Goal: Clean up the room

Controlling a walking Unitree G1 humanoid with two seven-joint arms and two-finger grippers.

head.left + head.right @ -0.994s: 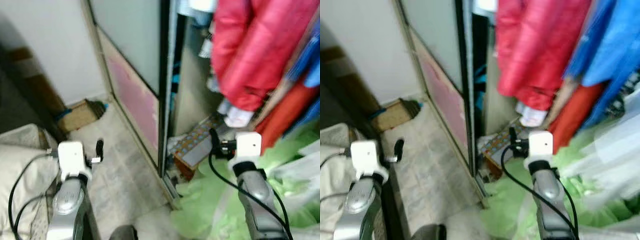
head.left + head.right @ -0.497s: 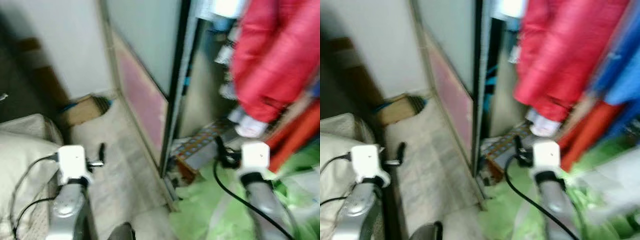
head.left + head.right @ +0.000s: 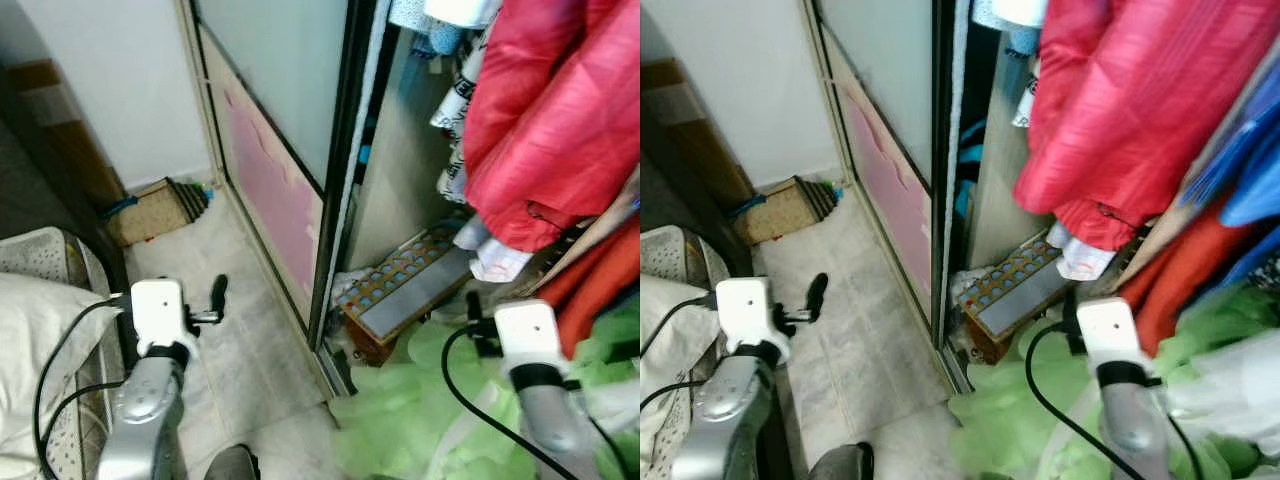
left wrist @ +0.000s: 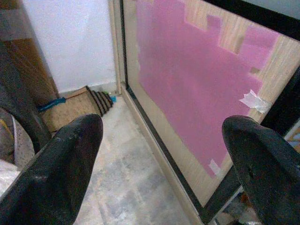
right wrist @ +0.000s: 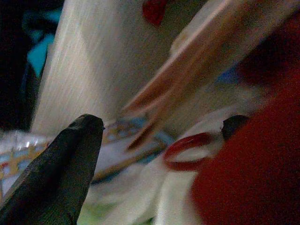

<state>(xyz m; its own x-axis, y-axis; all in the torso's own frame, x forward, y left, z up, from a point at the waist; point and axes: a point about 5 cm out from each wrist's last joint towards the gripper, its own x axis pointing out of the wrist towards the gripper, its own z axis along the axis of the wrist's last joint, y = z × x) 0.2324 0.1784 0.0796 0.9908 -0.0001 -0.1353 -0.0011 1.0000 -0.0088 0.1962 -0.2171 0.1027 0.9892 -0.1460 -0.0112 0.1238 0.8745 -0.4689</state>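
Red cloth dominates the head views: a red jacket [image 3: 560,130] hangs inside the open wardrobe, above a flat patterned box [image 3: 405,290] that lies on the wardrobe floor. Take this box as your landmark. Its long axis runs from the sliding door [image 3: 275,110] diagonally up toward the jacket, with the near end at the door track. A heap of green cloth [image 3: 400,420] lies just in front of the box and looks like the thing to tidy. You seem to be in the approach step, with nothing grasped. The right gripper [image 3: 472,318] hovers just beside the far end of the box, over the green cloth. The left gripper [image 3: 218,295] is well apart from the box, over the pale floor [image 3: 865,330] on the other side of the door. A cushion [image 3: 35,340] lies farther that way.

In the left wrist view, the left fingers [image 4: 65,168] stand wide apart, empty, aimed at the pink panel [image 4: 187,79] of the door.

In the right wrist view, one dark finger [image 5: 56,173] shows near the box [image 5: 119,145]; you cannot tell if this gripper is spread or closed. Next, I think, you must lower it to the green cloth.
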